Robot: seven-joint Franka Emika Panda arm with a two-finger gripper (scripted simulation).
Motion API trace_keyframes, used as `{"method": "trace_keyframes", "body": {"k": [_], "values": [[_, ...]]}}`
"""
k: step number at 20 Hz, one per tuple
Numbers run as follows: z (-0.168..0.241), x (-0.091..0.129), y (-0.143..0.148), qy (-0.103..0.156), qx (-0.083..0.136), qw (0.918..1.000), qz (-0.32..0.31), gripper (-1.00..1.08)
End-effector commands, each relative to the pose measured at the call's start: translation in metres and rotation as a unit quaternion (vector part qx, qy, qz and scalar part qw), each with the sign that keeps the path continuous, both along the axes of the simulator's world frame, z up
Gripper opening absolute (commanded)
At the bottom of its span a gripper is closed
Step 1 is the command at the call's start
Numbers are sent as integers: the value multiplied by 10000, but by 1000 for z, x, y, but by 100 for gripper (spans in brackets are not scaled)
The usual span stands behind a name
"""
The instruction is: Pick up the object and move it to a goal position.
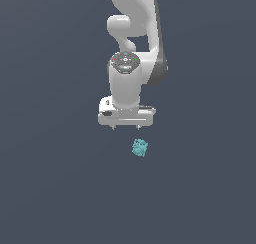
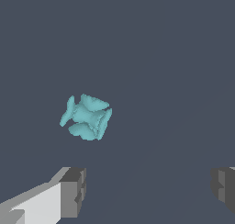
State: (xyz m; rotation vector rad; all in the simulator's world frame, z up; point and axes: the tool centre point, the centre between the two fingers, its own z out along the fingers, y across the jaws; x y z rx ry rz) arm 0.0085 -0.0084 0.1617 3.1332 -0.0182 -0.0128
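**Gripper spread above the teal object, nothing grasped yet**

You are looking at a simulated scene with a plain dark grey-blue background that fills both views. In the exterior view, the white Franka arm [image 1: 132,33] reaches down from the top of the picture, and its gripper [image 1: 125,127] points downward with only the tips of its two short fingers showing under the white hand. Just beyond those tips, and slightly toward the exterior view's right, sits the object [image 1: 140,148], a small teal, bumpy, roughly cube-shaped lump. It is much smaller than the hand above it and is not touching it.

In the wrist view, the object [image 2: 86,117] lies ahead of the fingers, nearer one grey fingertip [image 2: 73,192] than the other, and not between them. The two fingers stand wide apart with only bare surface between them, so the pincer is apart and holds nothing.

By your task, the pick-up has not happened. The object appears untouched. What seems left is nearly everything: centring the fingers over the lump, lowering around it, closing, lifting, and carrying it to the goal. No goal marker is visible in either view, so you cannot tell where it lies.
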Motion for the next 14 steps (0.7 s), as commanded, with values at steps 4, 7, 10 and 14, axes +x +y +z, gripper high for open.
{"method": "trace_keyframes", "body": {"k": [4,7,10,14], "values": [[-1,0,2,19,19,10000,-38,100],[-3,-1,6,73,69,9999,-131,100],[-4,-1,8,112,105,9997,-175,100],[-3,-2,8,114,106,9997,-171,100]]}}
